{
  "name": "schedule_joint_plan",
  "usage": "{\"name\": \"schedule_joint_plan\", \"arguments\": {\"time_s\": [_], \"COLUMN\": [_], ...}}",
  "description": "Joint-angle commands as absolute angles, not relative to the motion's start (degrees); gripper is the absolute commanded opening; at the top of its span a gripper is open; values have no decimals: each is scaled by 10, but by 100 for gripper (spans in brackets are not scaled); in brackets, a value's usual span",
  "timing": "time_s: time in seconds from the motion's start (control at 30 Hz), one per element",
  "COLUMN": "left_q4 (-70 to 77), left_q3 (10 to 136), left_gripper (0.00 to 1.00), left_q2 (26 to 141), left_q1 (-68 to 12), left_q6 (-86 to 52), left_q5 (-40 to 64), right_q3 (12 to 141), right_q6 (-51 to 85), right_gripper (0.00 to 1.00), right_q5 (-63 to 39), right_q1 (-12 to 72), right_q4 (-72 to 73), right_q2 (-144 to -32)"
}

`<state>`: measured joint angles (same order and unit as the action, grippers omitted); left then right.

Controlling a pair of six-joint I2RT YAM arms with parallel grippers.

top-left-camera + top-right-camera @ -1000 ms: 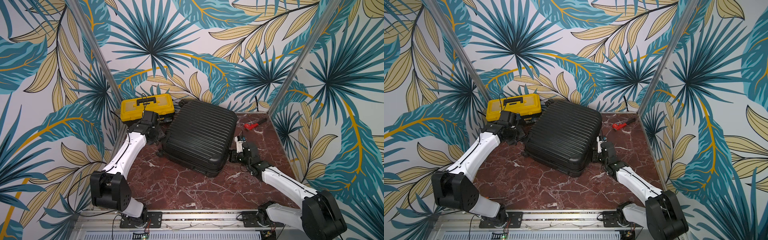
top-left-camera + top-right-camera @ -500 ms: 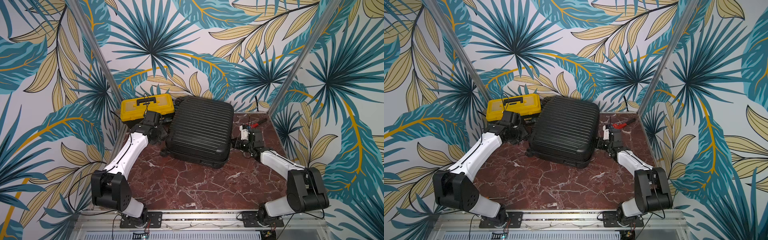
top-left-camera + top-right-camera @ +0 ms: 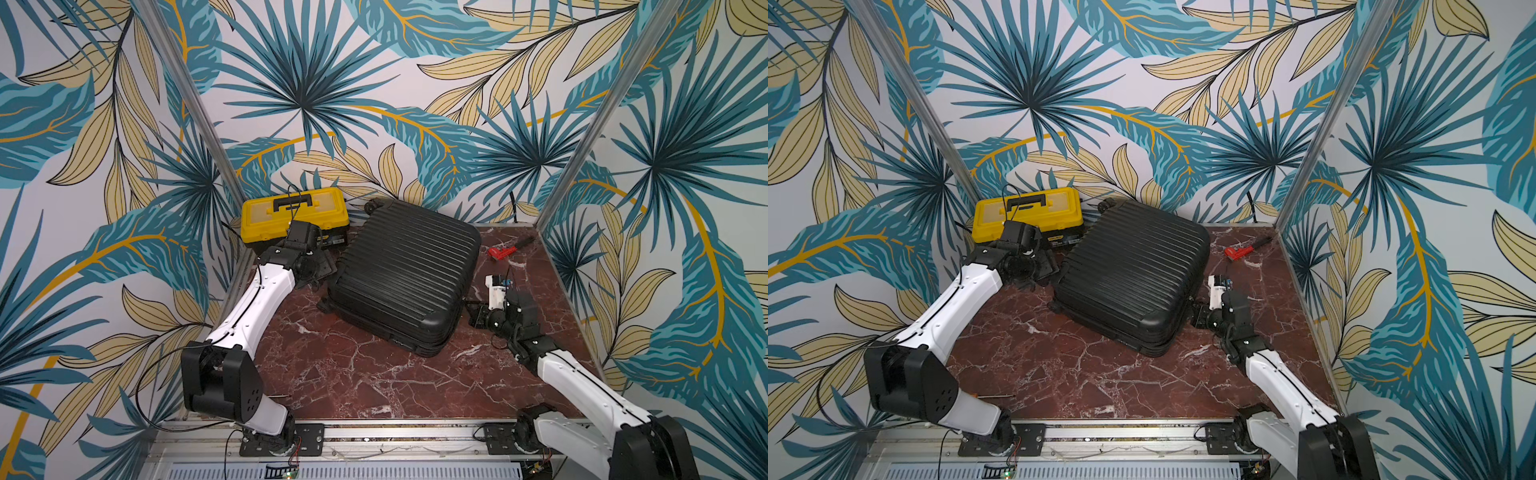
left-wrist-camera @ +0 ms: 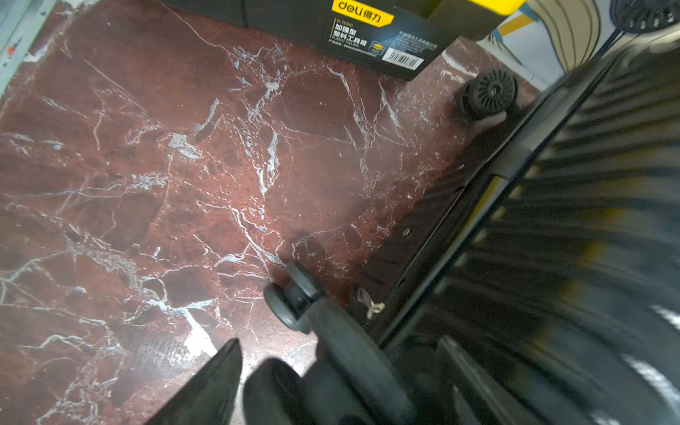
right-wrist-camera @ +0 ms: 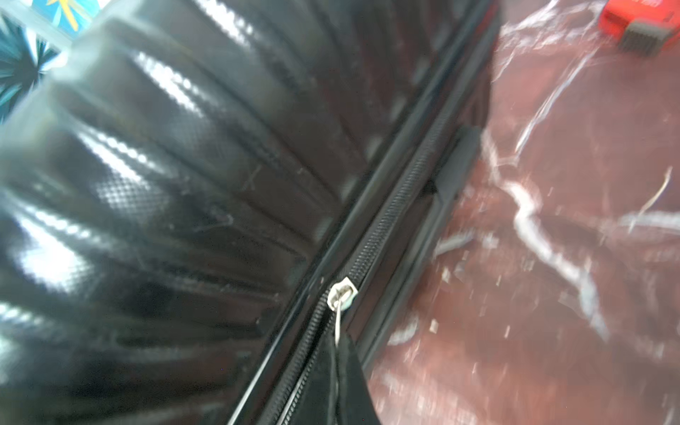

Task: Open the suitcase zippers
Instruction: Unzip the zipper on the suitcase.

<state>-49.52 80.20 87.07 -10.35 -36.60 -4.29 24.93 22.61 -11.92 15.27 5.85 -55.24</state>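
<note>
Black zippers (image 5: pixel 392 206) blurry on suitcase (image 3: pixel 405 270)

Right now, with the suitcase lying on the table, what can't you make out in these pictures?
Zippers: in both top views the pulls are too small, and the suitcase shell hides its far rim.
Pull: in the right wrist view its end vanishes behind the right gripper.
Left gripper: black against the black case in both top views; the left wrist view's edge cuts its fingers.
Red tool: cut by the right wrist view's edge.

Suitcase (image 3: pixel 403 282) on table (image 3: pixel 353 374); toolbox (image 3: pixel 291 212) behind-left; tool (image 3: pixel 500 251) behind-right.
</note>
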Motion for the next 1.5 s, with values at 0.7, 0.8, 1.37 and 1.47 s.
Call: {"name": "schedule_joint_plan", "arguments": {"time_s": [0.7,0.8,1.37,1.47], "left_q4": [-519,-523,-503,-478], "left_q3": [904,886,739,717], "left_gripper": [67,68,70,69], "left_q2": [799,841,943,951], "left_q1": [-752,-786,-796,-792], "left_q6": [-190,-207,-253,-257], "left_q5": [-206,-141,-216,-218], "right_q3": [219,225,239,243], "right_q6": [267,264,255,252], "right_gripper": [0,0,0,0], "right_q5": [-61,-50,-36,-34], "right_q1": [313,313,312,313], "right_q4": [-62,-66,-89,-99], "right_q2": [-447,-454,-463,-460]}}
